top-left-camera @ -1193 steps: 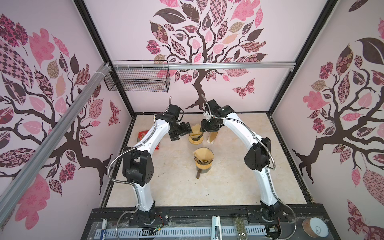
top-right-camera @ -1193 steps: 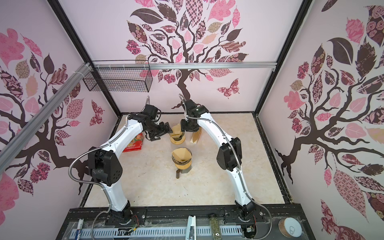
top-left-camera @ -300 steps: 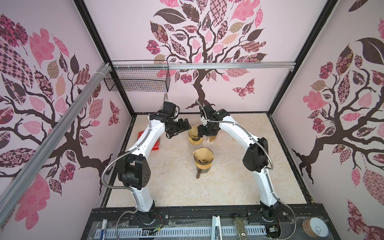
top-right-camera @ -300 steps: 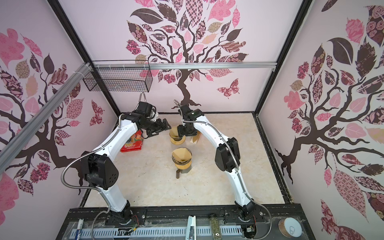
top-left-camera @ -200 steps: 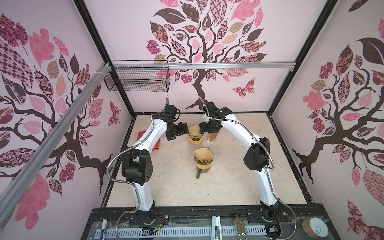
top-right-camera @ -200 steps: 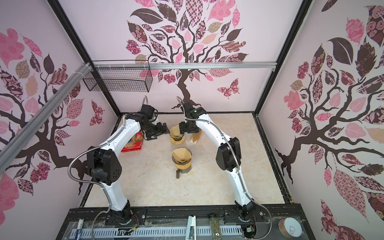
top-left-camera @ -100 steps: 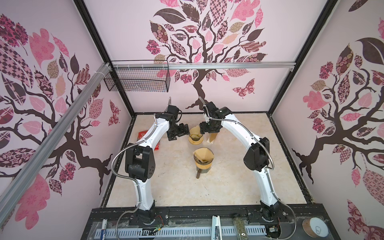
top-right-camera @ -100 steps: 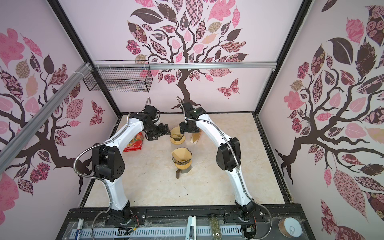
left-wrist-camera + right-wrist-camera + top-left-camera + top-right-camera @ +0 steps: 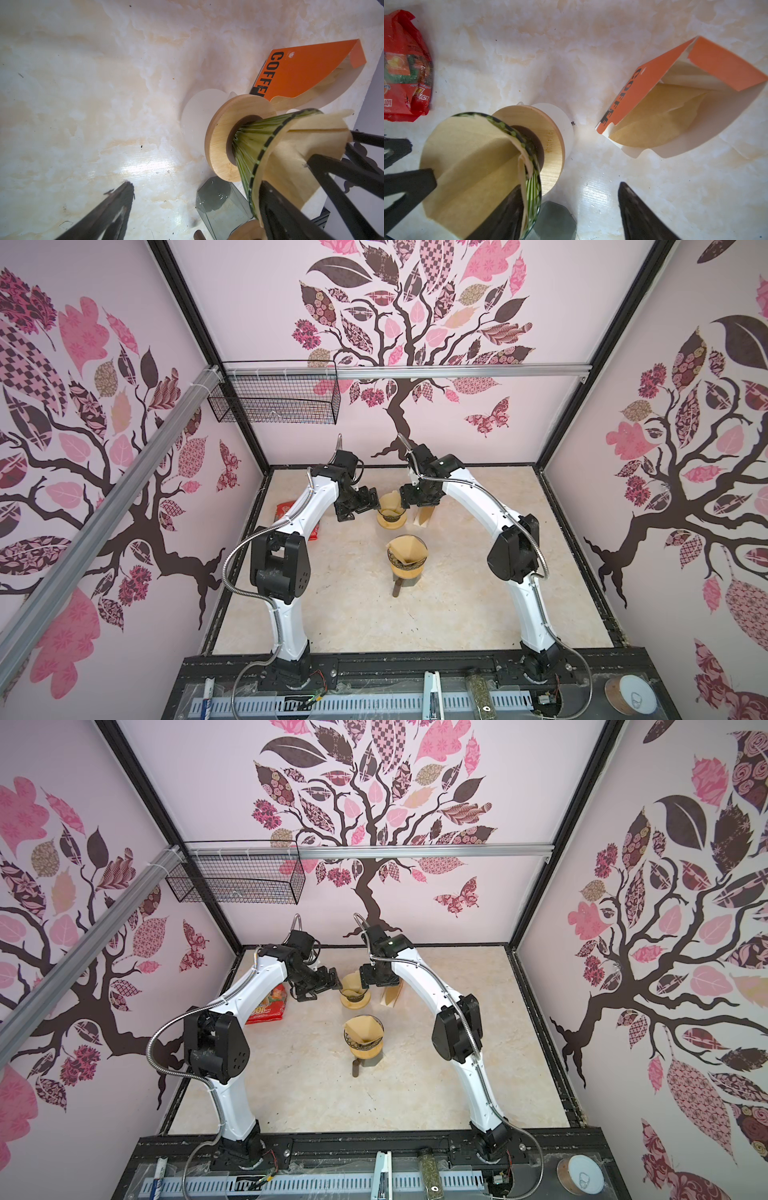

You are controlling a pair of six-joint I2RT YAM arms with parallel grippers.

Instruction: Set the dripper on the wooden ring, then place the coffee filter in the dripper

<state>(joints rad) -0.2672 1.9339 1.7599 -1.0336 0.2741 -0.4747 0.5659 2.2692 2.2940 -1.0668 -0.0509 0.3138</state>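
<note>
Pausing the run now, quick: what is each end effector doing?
Left end effector: open, holding nothing.
Right end effector: open, holding nothing.

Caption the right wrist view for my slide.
Paper filter sits in the green dripper; open orange filter box and red packet nearby.

The tabletop [image 9: 353,614] is cream marble with tan veining. The coffee filter [image 9: 471,158] is plain tan paper. The dripper [image 9: 249,145] is green glass with fine pale ribs and a dark beaded rim, set in a pale bamboo collar [image 9: 218,135]. The filter box [image 9: 654,83] is orange with black lettering. The snack packet [image 9: 402,68] is red with green and yellow print. The walls [image 9: 561,418] are pale pink with brown trees and patterned leaves.
</note>
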